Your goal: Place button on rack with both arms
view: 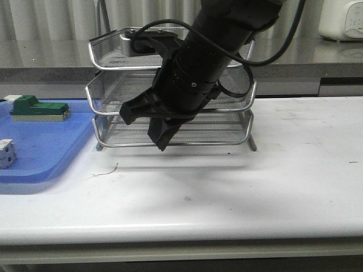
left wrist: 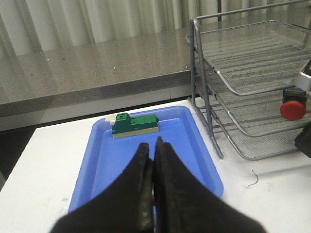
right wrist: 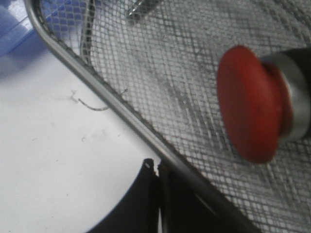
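A blue tray [view: 51, 153] is seen on the white table [view: 272, 187], just left of the rack [view: 113, 90]. One green-and-beige block [view: 38, 109] and one white cube-like part [view: 6, 153] are counted on it. A thin bit of wire [view: 106, 171] lies on the table before the rack.

In the front view much of the rack's three tiers is blocked by the right arm [view: 210, 51], and the button cannot be made out there.

One button [left wrist: 293, 108] is seen: a round red cap, a silvery collar and a dark body, lying on the rack's mesh in a lower tier; which tier cannot be told.

The left gripper [left wrist: 154, 145] is held closed and empty well back from the tray. The right gripper [right wrist: 156, 167] is likewise pressed together on nothing, at the rack's rim.
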You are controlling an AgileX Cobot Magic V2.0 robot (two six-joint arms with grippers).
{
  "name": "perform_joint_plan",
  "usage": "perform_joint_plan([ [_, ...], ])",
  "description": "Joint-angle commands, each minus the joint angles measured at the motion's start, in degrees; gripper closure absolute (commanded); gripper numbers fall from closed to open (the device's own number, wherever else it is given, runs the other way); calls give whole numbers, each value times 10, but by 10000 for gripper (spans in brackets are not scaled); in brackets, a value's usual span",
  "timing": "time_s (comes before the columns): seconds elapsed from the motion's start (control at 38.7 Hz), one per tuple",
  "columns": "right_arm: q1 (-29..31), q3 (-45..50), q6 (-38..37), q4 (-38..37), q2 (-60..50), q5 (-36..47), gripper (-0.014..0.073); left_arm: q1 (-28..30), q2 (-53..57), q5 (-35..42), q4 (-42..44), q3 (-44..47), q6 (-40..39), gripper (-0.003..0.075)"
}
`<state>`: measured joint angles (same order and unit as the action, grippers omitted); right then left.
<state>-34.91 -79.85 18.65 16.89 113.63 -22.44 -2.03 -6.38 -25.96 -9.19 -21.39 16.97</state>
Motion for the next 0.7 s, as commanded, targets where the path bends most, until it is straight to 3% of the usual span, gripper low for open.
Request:
perform_joint_plan([
  [0.0, 8, -36, 5, -5, -24, 26, 655, 0, -5, 47, -8, -15, -5, 739],
  [0.26, 12, -56, 5, -3, -18, -16, 655, 0, -5, 47, -8, -15, -5, 739],
  [0.49, 10, -61, 5, 54, -58, -148, 655, 0, -5, 47, -8, -15, -5, 739],
  [0.67, 19, -62, 5, 56, -124, -236, 655, 0, -5, 47, -8, -15, -5, 739],
])
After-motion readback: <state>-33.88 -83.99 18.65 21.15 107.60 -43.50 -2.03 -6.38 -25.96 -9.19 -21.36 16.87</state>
